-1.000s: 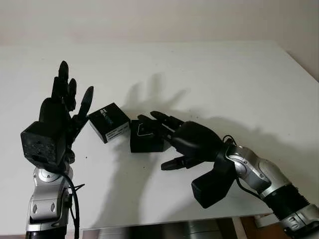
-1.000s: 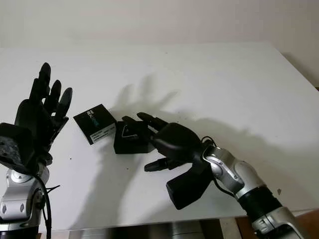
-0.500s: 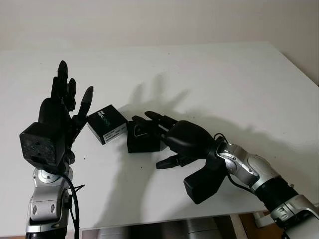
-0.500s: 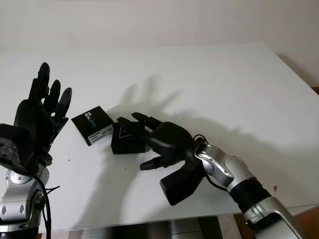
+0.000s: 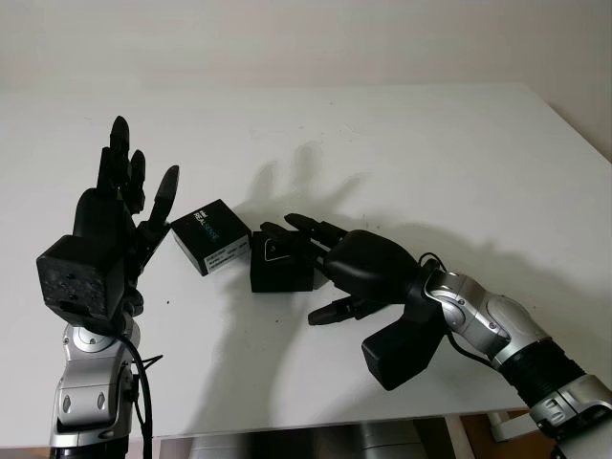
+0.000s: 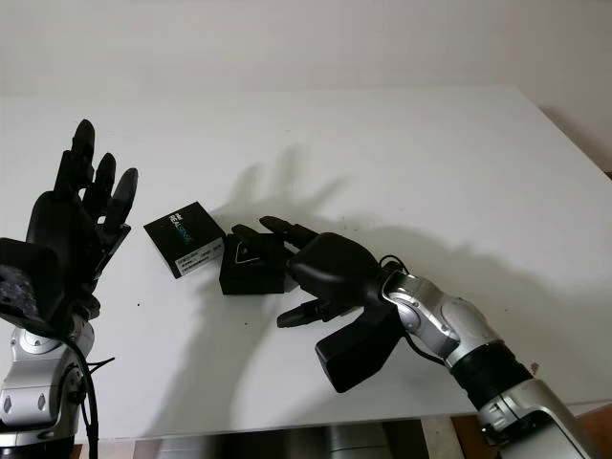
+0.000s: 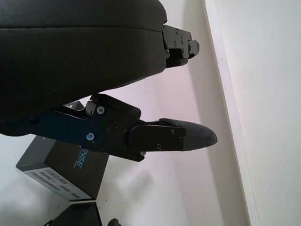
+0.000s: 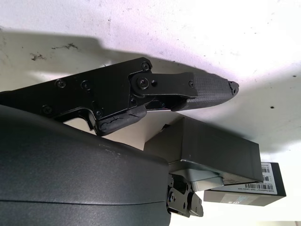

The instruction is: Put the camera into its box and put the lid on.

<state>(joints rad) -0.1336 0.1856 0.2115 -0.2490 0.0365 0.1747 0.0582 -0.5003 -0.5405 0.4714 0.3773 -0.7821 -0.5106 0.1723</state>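
A small black box (image 5: 280, 268) stands on the white table (image 5: 411, 163), left of centre. Its black lid (image 5: 210, 235), printed with white lettering and a label, lies beside it on the left, just apart. My right hand (image 5: 308, 256) is open; its fingers (image 5: 308, 229) reach over the box's top from the right, and the thumb (image 5: 337, 310) hangs in front, off the box. In the right wrist view the box (image 8: 211, 147) sits beside the palm, with a grey camera body (image 8: 194, 174) showing at its open face and the lid (image 8: 248, 193) behind. My left hand (image 5: 134, 186) is open, raised upright left of the lid.
The table's front edge (image 5: 287, 426) runs close beneath both forearms. The right edge (image 5: 579, 120) slants off at the far right. In the left wrist view the lid (image 7: 63, 167) lies under the thumb (image 7: 181, 135), with the table's far edge (image 7: 225, 94) beyond.
The right hand and forearm slid a little left, then back right, staying over the box. Box and lid have barely shifted. The left hand has stayed raised.
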